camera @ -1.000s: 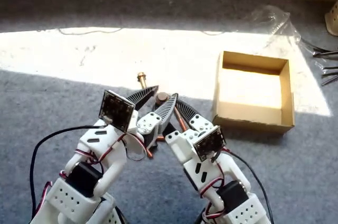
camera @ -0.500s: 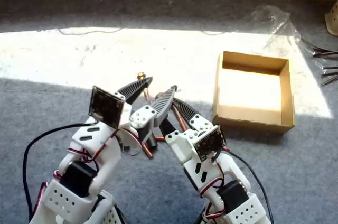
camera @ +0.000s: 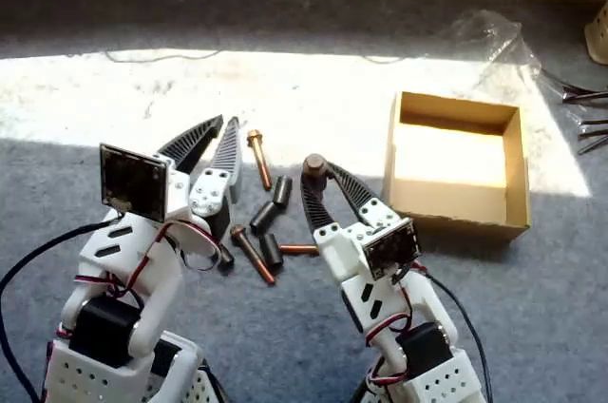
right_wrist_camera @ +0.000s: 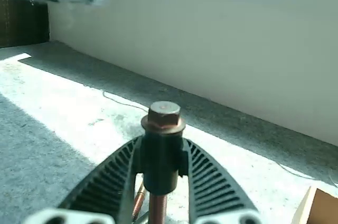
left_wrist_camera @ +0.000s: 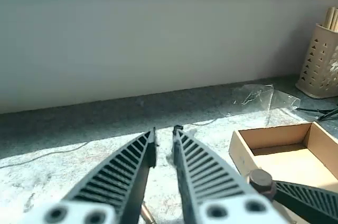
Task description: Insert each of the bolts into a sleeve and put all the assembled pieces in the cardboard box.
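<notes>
- The assembled piece, a copper bolt pushed through a dark sleeve, stands upright with its hex head on top, raised off the grey carpet.
- The right gripper pinches that piece by the sleeve, one ribbed finger on each side. The bolt's shank pokes out below the sleeve.
- The cardboard box sits at 3 o'clock from the held piece, near it but not touching. It is open at the top, and its floor is lit by the sun.
- Loose parts lie on the carpet at 7 to 10 o'clock from the held piece, between the two arms:
  - One bolt lies with its head toward 12 o'clock.
  - A sleeve lies just beside that bolt's tip, and a second sleeve lies next to the first.
  - A third sleeve lies between a second bolt and a third bolt (the thin copper shank nearest the right arm).
- The left gripper is at 9 o'clock from the held piece. Its fingers are parted by a narrow gap and hold nothing.
- A crumpled plastic bag lies at 12 o'clock from the box, near the wall.
</notes>
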`<action>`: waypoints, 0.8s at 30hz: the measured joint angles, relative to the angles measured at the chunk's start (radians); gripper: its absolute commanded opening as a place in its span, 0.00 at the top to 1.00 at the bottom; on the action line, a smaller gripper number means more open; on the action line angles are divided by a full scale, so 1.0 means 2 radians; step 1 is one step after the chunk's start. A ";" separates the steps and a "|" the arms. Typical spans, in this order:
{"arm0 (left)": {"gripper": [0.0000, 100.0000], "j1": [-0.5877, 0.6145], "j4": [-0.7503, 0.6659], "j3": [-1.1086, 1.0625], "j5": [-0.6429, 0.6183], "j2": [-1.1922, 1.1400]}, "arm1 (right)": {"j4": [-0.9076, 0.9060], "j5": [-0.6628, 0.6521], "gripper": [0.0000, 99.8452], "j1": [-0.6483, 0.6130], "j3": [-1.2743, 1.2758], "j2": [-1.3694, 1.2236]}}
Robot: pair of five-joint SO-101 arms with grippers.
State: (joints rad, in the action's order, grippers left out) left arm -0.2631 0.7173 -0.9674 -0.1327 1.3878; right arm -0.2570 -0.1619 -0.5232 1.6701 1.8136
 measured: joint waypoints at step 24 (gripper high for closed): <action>0.99 0.112 0.177 0.005 0.066 0.129 | -0.309 -0.039 1.00 0.161 -0.229 -0.080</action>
State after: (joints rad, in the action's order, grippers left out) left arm -0.0391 1.0717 -0.9582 -0.0008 1.6456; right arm -0.8753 -0.2401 -0.2010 1.2114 1.6540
